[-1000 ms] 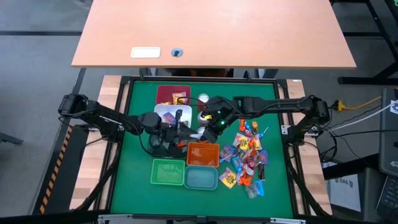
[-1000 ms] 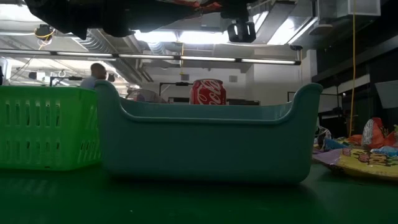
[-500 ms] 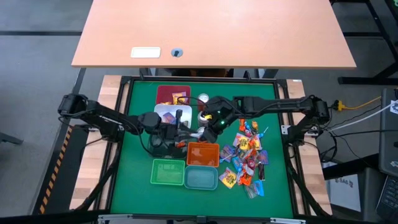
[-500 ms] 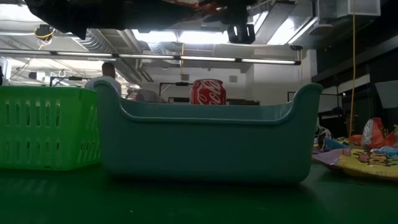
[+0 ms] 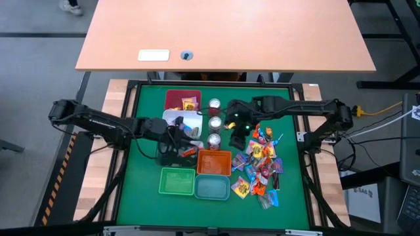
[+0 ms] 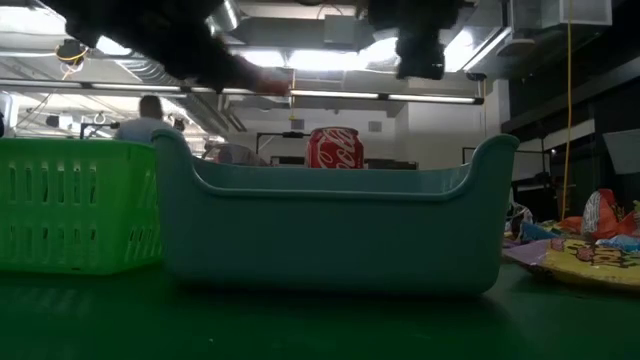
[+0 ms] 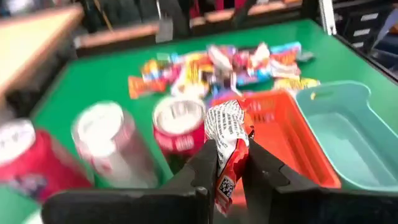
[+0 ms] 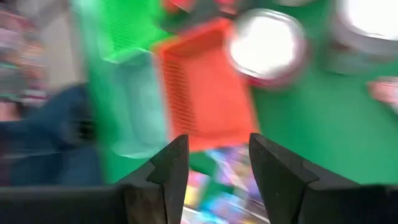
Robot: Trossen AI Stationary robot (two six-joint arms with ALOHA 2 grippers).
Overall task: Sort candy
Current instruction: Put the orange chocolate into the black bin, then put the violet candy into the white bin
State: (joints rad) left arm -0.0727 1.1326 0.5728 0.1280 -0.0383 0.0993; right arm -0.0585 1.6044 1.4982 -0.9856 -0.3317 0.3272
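My left gripper [image 5: 189,148] is shut on one piece of candy [image 7: 227,140] in a red and white wrapper, just left of the orange bin [image 5: 214,162]. My right gripper [image 5: 236,135] hangs open with nothing between its fingers [image 8: 171,168], between the cans and the candy pile [image 5: 260,165]. The pile, in yellow, red, blue and orange wrappers, lies loose on the green mat at the right. My left gripper pinches the red and white candy about halfway along its wrapper [image 7: 225,158], between its two fingers. The fingers come from the table's left. One wrapper end sticks out past the fingertips, and the candy is clear of the mat.
Three red-and-silver cans [image 5: 214,122] stand in a row between the grippers. A dark red bin [image 5: 182,99] and a white bin [image 5: 178,119] sit at the far side. A green bin [image 5: 177,181] and a teal bin [image 5: 212,187] sit at the near side.
My right gripper has drawn away from the left gripper toward the table's right edge, and the cans now show between them. My left gripper has stayed by the orange bin with the candy.
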